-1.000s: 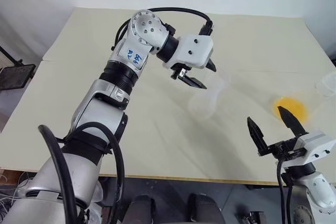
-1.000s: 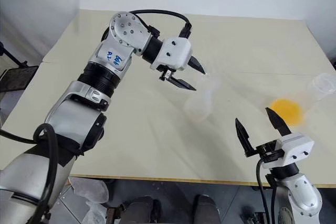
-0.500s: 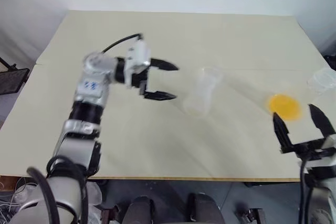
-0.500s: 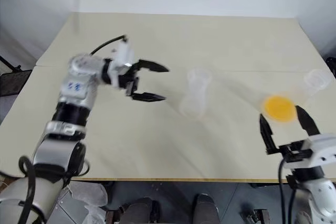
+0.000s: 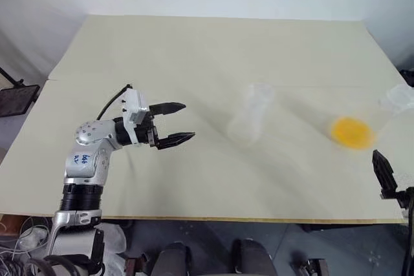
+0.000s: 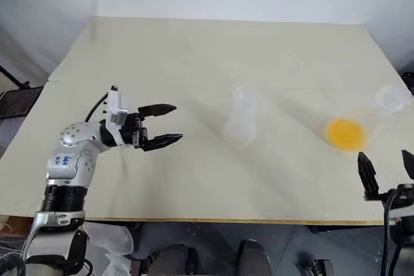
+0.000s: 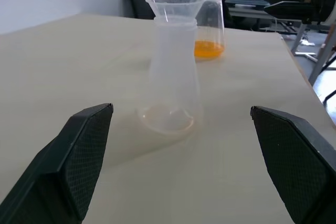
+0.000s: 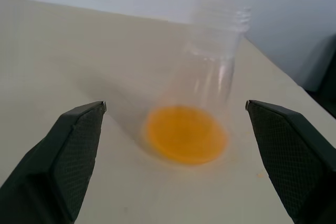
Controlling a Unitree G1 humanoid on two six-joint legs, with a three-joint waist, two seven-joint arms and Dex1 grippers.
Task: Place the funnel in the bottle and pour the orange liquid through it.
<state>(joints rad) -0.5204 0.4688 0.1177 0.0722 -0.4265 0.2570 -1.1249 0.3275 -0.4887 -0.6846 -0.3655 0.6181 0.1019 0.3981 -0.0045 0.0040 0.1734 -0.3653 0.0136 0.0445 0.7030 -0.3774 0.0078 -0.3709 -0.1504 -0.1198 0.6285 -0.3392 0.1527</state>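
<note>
The bottle (image 7: 172, 77) stands upright near the middle of the pale surface (image 5: 194, 56), with the clear funnel (image 7: 175, 8) seated in its neck, the funnel's rim flaring just above the bottle's mouth. The bottle looks empty.

To the right, close to the right edge of the surface, stands the larger flask (image 8: 202, 85), also upright. The orange liquid (image 8: 185, 134) lies in a shallow layer across its wide bottom. The flask's threaded mouth has no cap on it. The two vessels are well apart.

The left hand (image 5: 173, 122) hovers over the left part of the surface, pointing level toward the bottle, its two black fingers spread wide with nothing between them. It is well apart from the bottle.

The right hand (image 6: 388, 172) is at the near right corner, just off the near edge, on the near side of the flask. Its fingers are also spread wide and hold nothing; in its wrist view the flask sits between them but farther off, untouched.

Beyond the right edge, the left wrist view shows a dark chair and a lit screen, blurred.
</note>
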